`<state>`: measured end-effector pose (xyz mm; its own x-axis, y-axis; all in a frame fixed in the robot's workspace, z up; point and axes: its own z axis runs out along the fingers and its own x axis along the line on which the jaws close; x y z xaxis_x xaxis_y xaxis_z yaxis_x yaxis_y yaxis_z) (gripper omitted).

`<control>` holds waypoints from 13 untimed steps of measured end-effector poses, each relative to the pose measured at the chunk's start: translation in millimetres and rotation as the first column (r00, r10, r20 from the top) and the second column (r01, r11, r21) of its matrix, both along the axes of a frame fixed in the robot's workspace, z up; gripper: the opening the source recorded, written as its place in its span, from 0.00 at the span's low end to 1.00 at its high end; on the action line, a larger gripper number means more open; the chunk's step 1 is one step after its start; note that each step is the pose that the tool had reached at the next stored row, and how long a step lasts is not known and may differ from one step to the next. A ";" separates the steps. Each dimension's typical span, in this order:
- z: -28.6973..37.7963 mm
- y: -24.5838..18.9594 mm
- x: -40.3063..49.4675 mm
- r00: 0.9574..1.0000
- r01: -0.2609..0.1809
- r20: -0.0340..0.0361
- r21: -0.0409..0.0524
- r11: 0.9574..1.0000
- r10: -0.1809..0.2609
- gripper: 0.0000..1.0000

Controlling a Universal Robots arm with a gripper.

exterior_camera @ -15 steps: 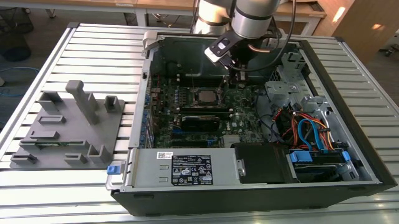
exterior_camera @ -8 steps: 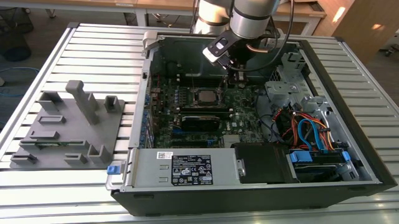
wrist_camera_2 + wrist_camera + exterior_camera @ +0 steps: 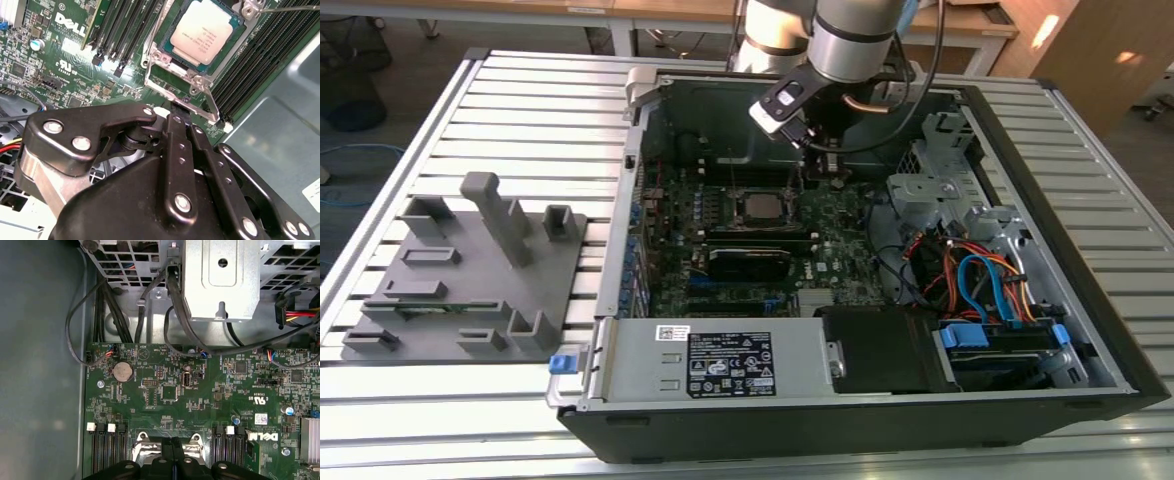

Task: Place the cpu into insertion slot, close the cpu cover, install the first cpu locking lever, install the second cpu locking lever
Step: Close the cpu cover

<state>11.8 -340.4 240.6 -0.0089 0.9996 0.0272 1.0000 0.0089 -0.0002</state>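
While cpu point(image 3: 202, 37) sits inside insertion slot, closed gripper point(image 3: 175, 106) at cover's edge.

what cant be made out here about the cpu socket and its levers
1. Exterior view: the cpu sits in the insertion slot, but the levers are too small to tell whether they are latched.
2. Second wrist view: a locking lever runs off the picture's edge, and the shut gripper hides the cover's nearest edge.
3. First wrist view: the gripper blocks most of the slot.
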 end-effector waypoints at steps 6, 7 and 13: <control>-0.1 0.0 -3.9 1.000 0.000 0.000 0.000 1.000 0.000 0.10; -0.1 0.0 -4.5 1.000 0.000 0.000 0.000 1.000 0.000 0.10; -0.2 0.0 -8.6 1.000 0.000 0.000 0.000 1.000 0.000 0.10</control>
